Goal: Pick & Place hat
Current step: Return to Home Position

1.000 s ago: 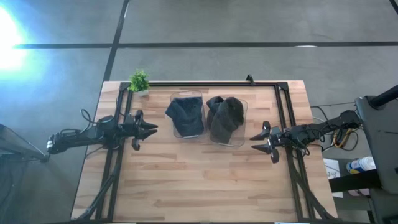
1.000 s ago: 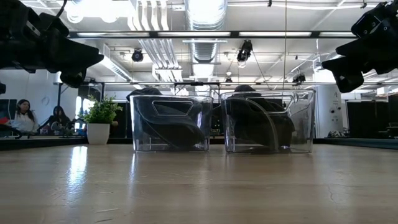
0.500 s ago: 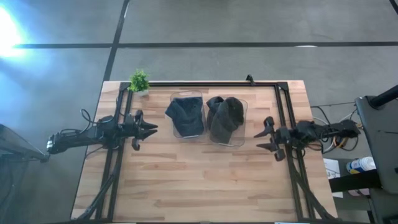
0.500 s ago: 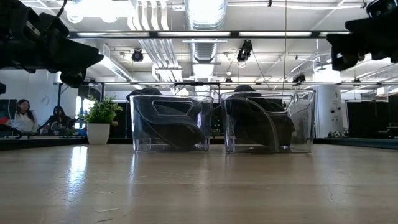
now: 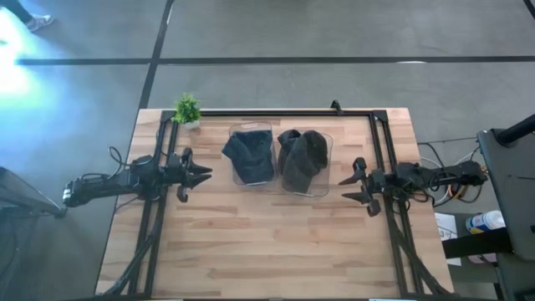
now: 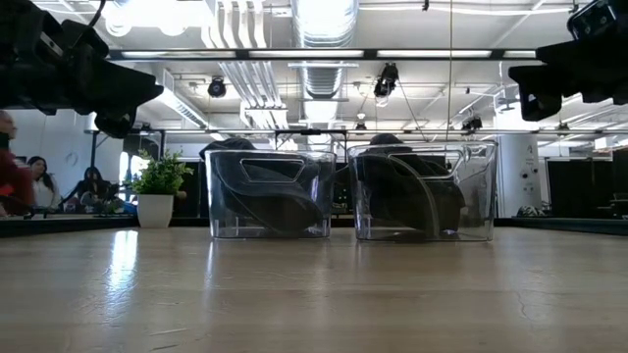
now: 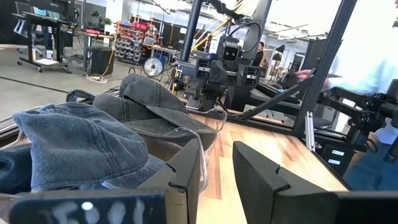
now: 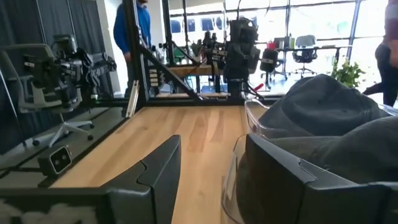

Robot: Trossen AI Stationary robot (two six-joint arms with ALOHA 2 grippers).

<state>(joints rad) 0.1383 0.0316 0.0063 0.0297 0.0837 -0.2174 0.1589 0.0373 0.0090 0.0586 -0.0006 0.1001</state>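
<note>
Item 1: blue cap, crumpled, lying inside the left transparent bin on the far half of the wooden table; from above its long axis runs far to near along the bin, and which way the brim points cannot be told. Item 2: dark grey cap in the right transparent bin, also lying far to near, its crown rising above the bin rim in the low view. The 2 bins stand just beside each other, upright, a narrow gap showing between them in the low view. No maker's mark on either cap can be read; white marks on the housing in the left wrist view are too blurred to read. Item 3: left gripper, held above the table left of the left bin and apart from it, pointing right towards the bins, fingers parted by a moderate gap and holding nothing. Item 4: right gripper, held above the table right of the right bin, pointing left, fingers likewise parted and empty. Item 5: small potted plant at the far left corner of the table. Item 6: a person in a blue top standing in the room beyond, seen in the right wrist view.
</note>
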